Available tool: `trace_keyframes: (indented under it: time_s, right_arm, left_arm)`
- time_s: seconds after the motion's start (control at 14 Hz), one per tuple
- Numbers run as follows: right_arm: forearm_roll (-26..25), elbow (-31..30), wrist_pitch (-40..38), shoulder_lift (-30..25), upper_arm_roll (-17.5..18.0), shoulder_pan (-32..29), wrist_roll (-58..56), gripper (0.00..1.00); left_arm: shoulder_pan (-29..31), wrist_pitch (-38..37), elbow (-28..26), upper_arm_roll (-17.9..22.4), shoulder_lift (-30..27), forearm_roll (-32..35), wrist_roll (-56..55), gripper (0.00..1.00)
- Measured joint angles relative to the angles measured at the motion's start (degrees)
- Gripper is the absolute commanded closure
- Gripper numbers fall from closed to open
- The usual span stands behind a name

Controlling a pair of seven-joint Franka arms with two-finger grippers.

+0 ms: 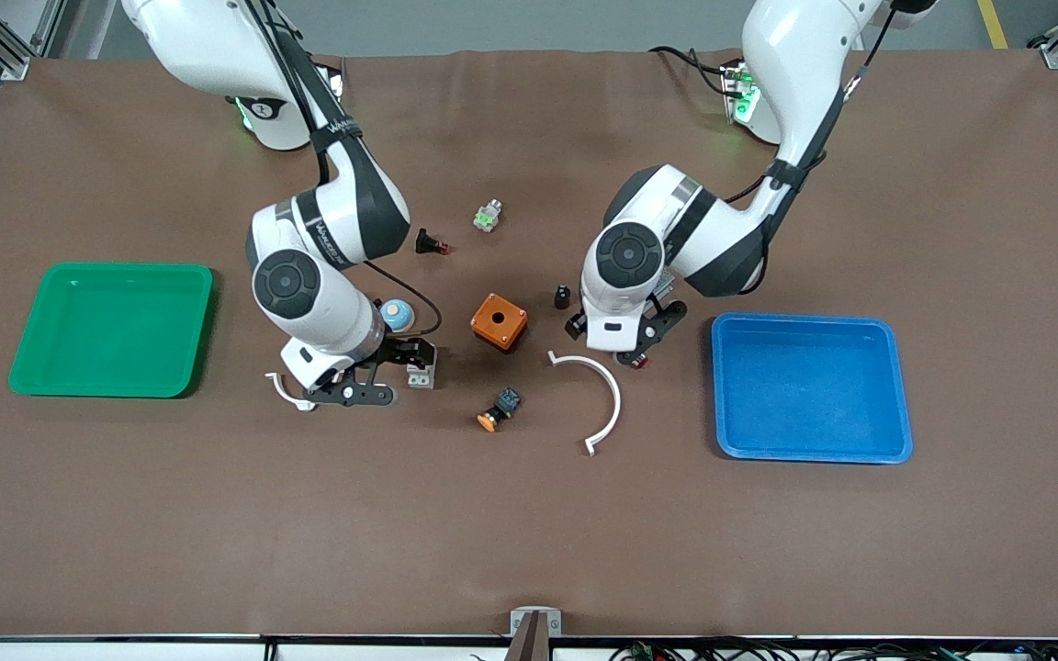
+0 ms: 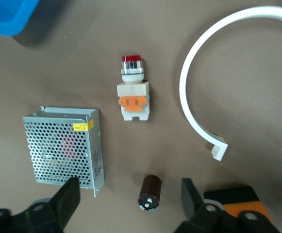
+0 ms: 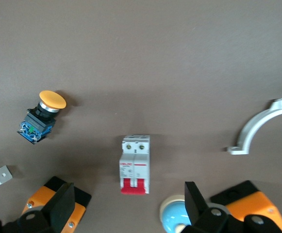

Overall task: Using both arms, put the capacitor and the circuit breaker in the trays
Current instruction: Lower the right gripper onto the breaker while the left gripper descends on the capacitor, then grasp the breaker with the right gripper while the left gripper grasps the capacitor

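My left gripper point(image 2: 128, 204) hung well above the capacitor point(image 2: 149, 193) — fingers spread, nothing pinched. In my left wrist view the capacitor stood upright on the table, square in the gap between my two fingers, silvery end cap facing the wrist camera. Its long axis pointed straight up from the table, so closing would have pinched the round flanks. Clearance looked fair on both sides; the perforated metal box point(image 2: 63, 148) sat just beside one finger, the orange box point(image 1: 499, 321) beside the other. That metal box was my main collision worry.

My right gripper point(image 3: 126, 204) was over the circuit breaker point(image 3: 135, 164) — fingers spread wide as well, holding nothing. The breaker lay flat, red levers toward the wrist camera, long axis pointing down the gap between my fingers. Closing would have caught its narrower width, which I judged the right grip.

Each arm was nearest its own part, with no crossover needed. Blue tray point(image 1: 811, 386) sat by my left arm, green tray point(image 1: 113, 329) by my right.
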Motion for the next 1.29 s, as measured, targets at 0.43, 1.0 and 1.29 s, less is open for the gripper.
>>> trace_keyframes:
  time_s: [0.43, 1.0, 1.29]
  right_arm:
    - [0.44, -2.32, 5.41, 3.73, 0.01, 0.76, 0.0, 0.0]
    - [0.49, -2.65, 6.02, 6.38, 0.03, 2.49, 0.01, 0.31]
    - [0.5, -2.65, 6.13, 6.81, -0.05, 2.5, 0.01, 0.61]
  left_arm:
    - [-3.81, 6.72, -1.68, -0.03, 5.76, -0.01, -5.29, 0.23]
    - [-5.79, 13.11, -6.28, -0.03, 5.85, -0.02, -8.71, 0.3]
    - [-6.28, 13.86, -6.83, -0.04, 5.86, -0.21, -8.96, 0.39]
